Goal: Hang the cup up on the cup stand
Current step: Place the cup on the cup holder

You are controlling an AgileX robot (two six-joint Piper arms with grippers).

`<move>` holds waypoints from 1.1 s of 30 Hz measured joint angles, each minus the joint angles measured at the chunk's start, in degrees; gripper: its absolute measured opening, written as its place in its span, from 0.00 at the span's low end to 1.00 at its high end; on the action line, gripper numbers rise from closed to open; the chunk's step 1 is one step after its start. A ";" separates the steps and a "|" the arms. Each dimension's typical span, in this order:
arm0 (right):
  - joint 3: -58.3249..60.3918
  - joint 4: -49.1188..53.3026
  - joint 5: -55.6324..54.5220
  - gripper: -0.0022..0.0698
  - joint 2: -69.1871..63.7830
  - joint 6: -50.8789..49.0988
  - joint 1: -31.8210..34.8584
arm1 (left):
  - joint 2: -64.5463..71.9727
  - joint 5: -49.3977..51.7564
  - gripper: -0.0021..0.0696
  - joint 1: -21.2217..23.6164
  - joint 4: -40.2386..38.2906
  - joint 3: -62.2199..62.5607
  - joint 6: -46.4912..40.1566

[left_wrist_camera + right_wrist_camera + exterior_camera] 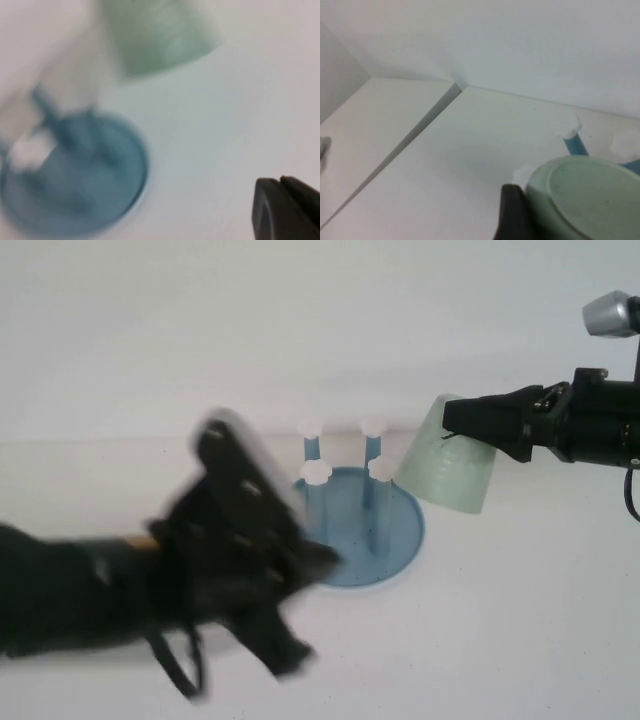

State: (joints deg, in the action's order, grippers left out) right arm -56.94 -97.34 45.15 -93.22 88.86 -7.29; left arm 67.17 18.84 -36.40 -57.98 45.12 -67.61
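High view: the right claw (478,425) reaches in from the desk's right edge, pinching a pale mint-green plastic tumbler (447,460). The cup is upside down and tilted, raised just beside the right-hand pegs of a round blue dish-like cup stand (362,530) with white flower caps, toward the back of the desk. No peg is inside it yet, so hanging remains. The left claw (300,605), blurred, sits near the desk's front, left of the stand, holding nothing.

Left wrist view: the left claw's dark tips (280,207) are pressed together over bare desk; stand (75,175) and cup (160,35) lie beyond.

Right wrist view: one dark finger (512,215) presses the cup's wall (585,200); peg caps show just past it.
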 joint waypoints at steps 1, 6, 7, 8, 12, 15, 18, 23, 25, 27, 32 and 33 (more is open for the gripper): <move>-0.13 0.00 0.13 0.72 0.00 0.64 0.00 | 0.00 3.08 0.03 4.14 0.11 0.00 0.41; -2.80 0.20 0.37 0.72 0.00 4.89 -0.35 | 0.01 15.63 0.03 23.47 0.42 0.00 0.61; -3.72 0.20 0.17 0.72 0.00 5.67 -0.74 | 0.01 17.17 0.03 27.12 0.14 0.00 0.61; -4.52 0.20 -0.25 0.72 0.00 6.44 -1.03 | 0.01 18.34 0.03 29.90 -0.42 0.00 0.61; -8.99 0.33 -5.58 0.72 0.00 9.16 -3.93 | 0.01 22.29 0.03 42.07 -5.27 0.00 0.92; -11.89 0.33 -11.52 0.72 0.00 13.17 -6.81 | 0.01 24.97 0.03 47.72 -9.63 0.00 1.05; -14.66 0.23 -16.85 0.73 -0.23 18.29 -10.33 | -0.45 26.78 0.03 50.01 -11.65 0.00 0.57; -20.03 -0.29 -19.42 0.73 -4.66 21.26 -15.03 | -2.92 28.85 0.03 50.01 -11.53 0.00 0.37; -22.28 -0.29 -19.70 0.73 -7.77 21.67 -15.90 | -4.22 29.20 0.03 50.01 -11.53 0.00 0.37; -24.31 -0.29 -19.72 0.73 -10.78 21.77 -16.30 | -5.31 30.22 0.03 50.01 -11.53 0.00 0.37; -30.41 -0.29 -20.38 0.73 -17.97 21.34 -16.41 | -7.38 34.39 0.03 50.01 -11.45 0.00 0.48; -31.69 -0.29 -20.38 0.73 -19.17 20.91 -16.41 | -7.56 34.57 0.03 50.01 -11.45 0.00 0.48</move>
State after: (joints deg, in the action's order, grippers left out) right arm -88.62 -97.63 24.77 -112.39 109.77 -23.70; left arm 59.61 53.42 13.60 -69.43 45.12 -67.13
